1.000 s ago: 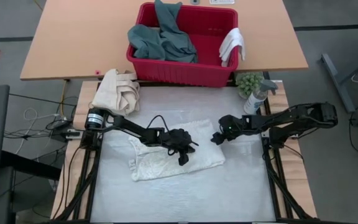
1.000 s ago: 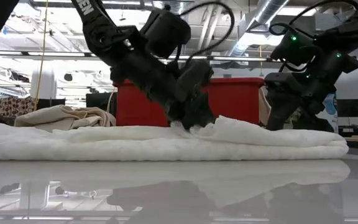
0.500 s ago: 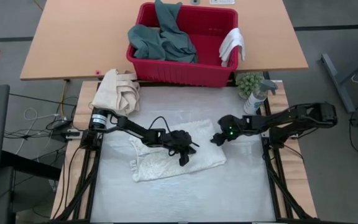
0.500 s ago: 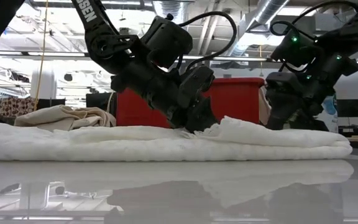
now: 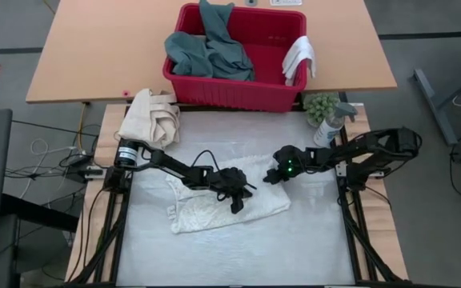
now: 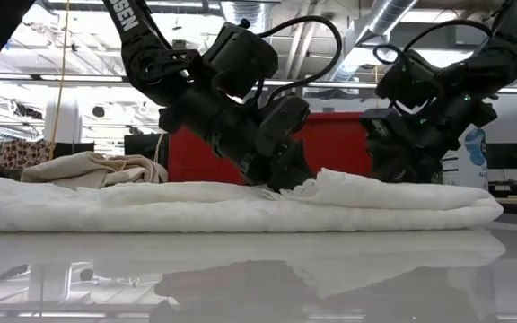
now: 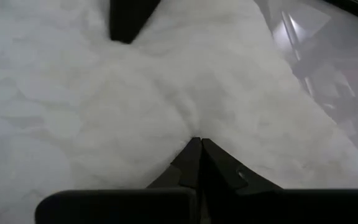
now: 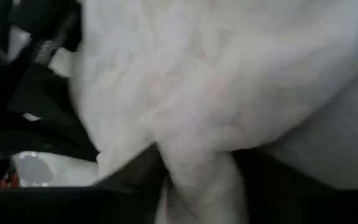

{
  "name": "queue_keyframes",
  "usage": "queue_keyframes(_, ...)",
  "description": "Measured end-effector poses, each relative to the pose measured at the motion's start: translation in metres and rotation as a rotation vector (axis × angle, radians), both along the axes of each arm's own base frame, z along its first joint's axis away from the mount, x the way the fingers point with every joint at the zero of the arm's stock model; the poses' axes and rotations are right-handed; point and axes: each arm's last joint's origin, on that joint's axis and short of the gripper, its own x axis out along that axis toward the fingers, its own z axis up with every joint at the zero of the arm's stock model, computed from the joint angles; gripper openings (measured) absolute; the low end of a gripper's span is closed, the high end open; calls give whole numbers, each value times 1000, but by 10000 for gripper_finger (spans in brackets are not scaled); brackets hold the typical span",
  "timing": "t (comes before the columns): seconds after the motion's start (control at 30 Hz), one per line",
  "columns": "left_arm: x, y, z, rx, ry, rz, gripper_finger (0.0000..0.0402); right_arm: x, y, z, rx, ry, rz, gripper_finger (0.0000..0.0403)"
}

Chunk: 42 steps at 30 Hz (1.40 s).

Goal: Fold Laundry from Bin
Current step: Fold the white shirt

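No writing can be read with certainty: white letters run along the left arm in the low view, only partly legible, and a white label at the high view's upper edge is too small to make out.

One white towel (image 5: 226, 194) lies spread on the pale worktop (image 5: 230, 248), between the two arms. The left gripper (image 5: 236, 199) sits low on the towel's middle, its fingers (image 7: 199, 163) pressed together and resting on the cloth. The right gripper (image 5: 269, 175) is at the towel's far right corner; in the right wrist view a ridge of towel stands between its fingers (image 8: 138, 163), which are closing around it.

One red bin (image 5: 238, 86) stands on the wooden worktop beyond. In it lie one teal garment (image 5: 208, 50), and one small white cloth (image 5: 299, 58) draped over the right rim. One cream canvas bundle (image 5: 153, 116) lies just beside the bin's left front corner. One spray bottle (image 5: 330, 126) and one small green plant (image 5: 319, 106) stand near the right front corner.
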Motion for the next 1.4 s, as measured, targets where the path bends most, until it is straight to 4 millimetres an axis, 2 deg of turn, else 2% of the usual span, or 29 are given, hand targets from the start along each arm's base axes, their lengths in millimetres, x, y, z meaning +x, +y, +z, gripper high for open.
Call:
queue_keyframes(0.1,0,0,0,3,0,5,0,-2,0,-1,5,14,1,57)
queue_keyframes(0.13,0,0,0,0,-2,6,0,-2,0,-1,2,12,8,39)
queue_keyframes(0.2,0,1,6,-12,-10,12,0,-2,0,-1,18,13,-1,40)
queue_keyframes(0.27,2,4,22,-34,-41,28,0,-2,1,-1,29,16,-11,40)
queue_keyframes(0.3,2,7,33,-45,-59,31,0,-2,1,-1,29,16,-8,40)
queue_keyframes(0.4,-2,13,86,-38,-143,32,0,-2,2,-1,30,18,-4,40)
queue_keyframes(0.47,-15,15,119,9,-149,38,0,-3,2,-1,32,20,-7,40)
queue_keyframes(0.5,-24,15,129,43,-114,48,0,-3,2,-1,32,21,-8,40)
queue_keyframes(0.6,-52,8,139,135,63,102,0,-3,2,-1,31,24,-9,40)
queue_keyframes(0.7,-75,-10,131,135,89,109,0,-3,2,-1,27,26,-13,40)
queue_keyframes(0.87,-110,-47,80,-4,64,137,0,-4,2,1,21,29,-18,40)
queue_keyframes(1.0,-129,-72,63,-61,54,127,0,-8,2,4,19,47,-25,40)
queue_keyframes(1.13,-134,-85,53,-39,100,110,0,-12,0,7,14,58,-33,40)
queue_keyframes(1.4,-121,-84,20,-34,136,131,0,-22,1,17,6,100,-62,40)
